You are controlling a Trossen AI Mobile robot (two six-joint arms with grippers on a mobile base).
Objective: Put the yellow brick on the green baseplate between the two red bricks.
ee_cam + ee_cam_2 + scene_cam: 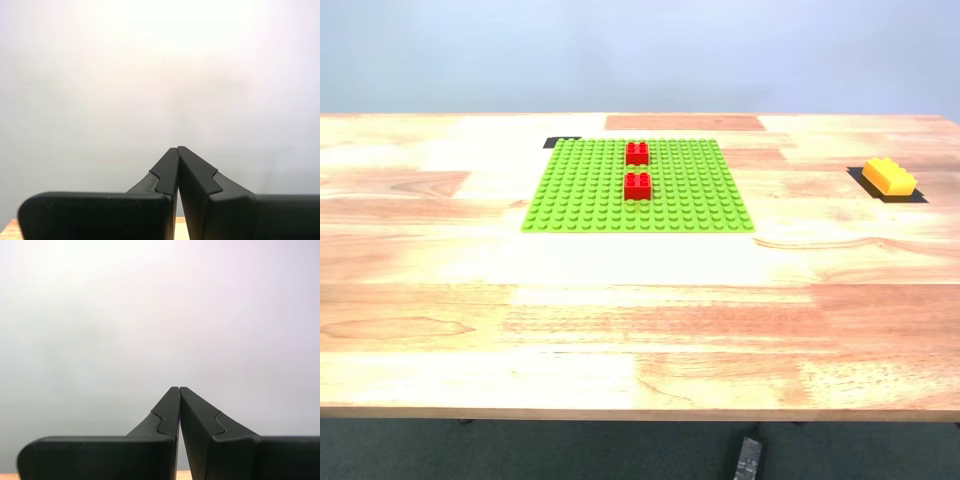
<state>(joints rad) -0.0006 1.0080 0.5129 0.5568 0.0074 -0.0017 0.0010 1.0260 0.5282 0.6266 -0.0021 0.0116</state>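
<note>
Nearest the exterior camera, a small dark object (pixel 747 458) is showing below the table's near edge; too little of it is visible to identify. No arm is appearing over the table (pixel 640 330) in the exterior view.

Yellow brick (pixel 888 177): sitting on a dark patch (pixel 912 196) close to the table's far right corner as the exterior view sees it, well apart from the green baseplate (pixel 580 190). Untouched.

Baseplate is lying flat toward the far edge, roughly centred. Two red bricks are standing on it in a line running from far to near: far red brick (pixel 637 152), near red brick (pixel 637 185). A narrow strip of green studs is showing between them.

Grippers: "my first gripper" (pixel 177 148) is pointing at a blank pale wall, jaws pressed together at the tips, nothing between them. "my second gripper" (pixel 179 388) is doing likewise: clenched, empty. Only a sliver of wood is showing at each wrist frame's margin.

Judgement: the task is not yet begun; the reach for the brick is the step in hand. Next move calls for one arm to descend over the brick with jaws spread. The gap looks tight for the brick, so careful alignment will be needed.
</note>
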